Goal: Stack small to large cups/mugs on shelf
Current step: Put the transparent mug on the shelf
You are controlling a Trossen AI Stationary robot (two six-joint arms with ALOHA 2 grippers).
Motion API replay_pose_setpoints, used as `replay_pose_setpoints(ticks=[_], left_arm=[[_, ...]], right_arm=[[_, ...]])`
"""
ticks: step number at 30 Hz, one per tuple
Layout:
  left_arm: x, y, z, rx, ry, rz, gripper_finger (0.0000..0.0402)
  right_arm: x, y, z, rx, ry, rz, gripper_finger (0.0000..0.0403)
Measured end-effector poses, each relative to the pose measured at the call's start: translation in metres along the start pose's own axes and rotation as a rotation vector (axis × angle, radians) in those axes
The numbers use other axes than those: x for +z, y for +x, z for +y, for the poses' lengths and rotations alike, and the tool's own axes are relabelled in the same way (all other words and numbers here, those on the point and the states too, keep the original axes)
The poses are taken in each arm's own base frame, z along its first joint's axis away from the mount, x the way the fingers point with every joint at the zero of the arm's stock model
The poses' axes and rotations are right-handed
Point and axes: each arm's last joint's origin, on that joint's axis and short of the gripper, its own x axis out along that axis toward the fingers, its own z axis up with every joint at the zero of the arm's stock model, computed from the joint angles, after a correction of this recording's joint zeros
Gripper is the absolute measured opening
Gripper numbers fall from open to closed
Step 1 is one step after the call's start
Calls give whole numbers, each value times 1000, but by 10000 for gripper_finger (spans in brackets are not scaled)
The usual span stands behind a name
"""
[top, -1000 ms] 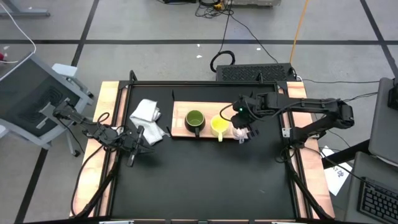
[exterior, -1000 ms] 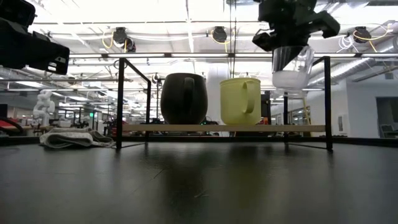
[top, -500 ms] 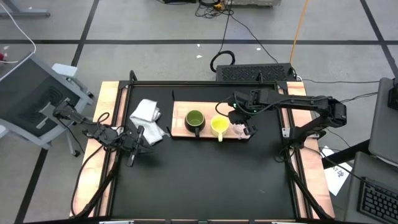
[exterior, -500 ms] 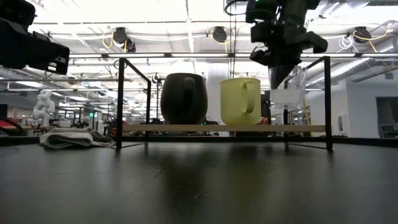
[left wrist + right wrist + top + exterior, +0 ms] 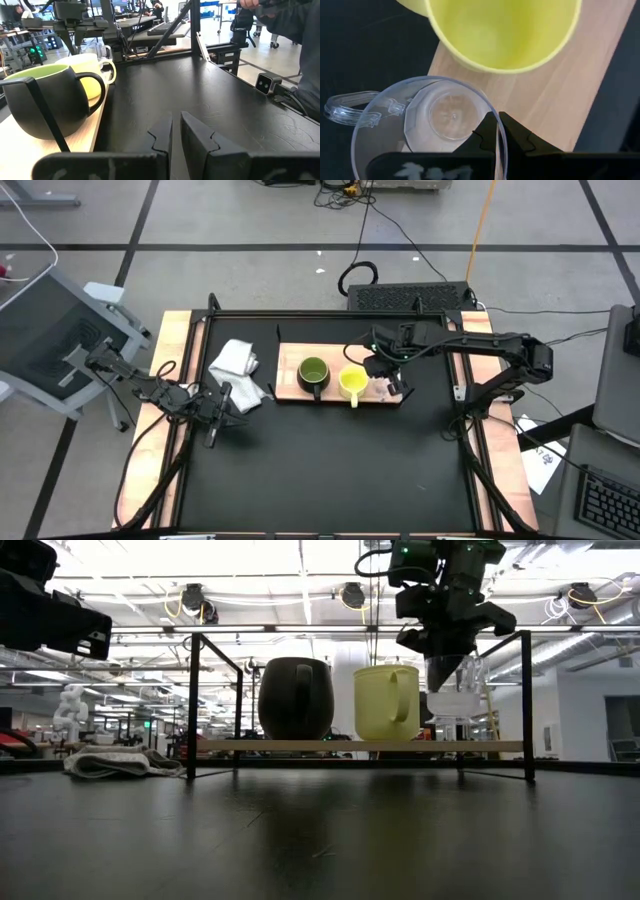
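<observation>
Right gripper (image 5: pixel 447 652) pinches the rim of the clear glass cup (image 5: pixel 427 125), holding it just above the shelf (image 5: pixel 395 401) beside the yellow mug (image 5: pixel 351 383), likely to set it down upright. The dark green mug (image 5: pixel 313 372) stands next along the shelf. Left gripper (image 5: pixel 175 135) waits near the white cloth (image 5: pixel 236 360), fingers closed on nothing. No readable writing.

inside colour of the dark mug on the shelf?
Light green inside the dark green mug, dark outside. Shows best in the left wrist view.
</observation>
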Motion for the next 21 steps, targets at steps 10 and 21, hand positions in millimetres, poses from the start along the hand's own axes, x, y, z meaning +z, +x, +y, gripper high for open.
replay_pose_setpoints(ticks=[10, 21], left_arm=[[0, 0, 0, 0, 1, 0, 40], [0, 0, 0, 0, 1, 0, 40]], right_arm=[[-1, 1, 0, 1, 14, 3, 0], [-6, 9, 3, 14, 41, 20, 0]])
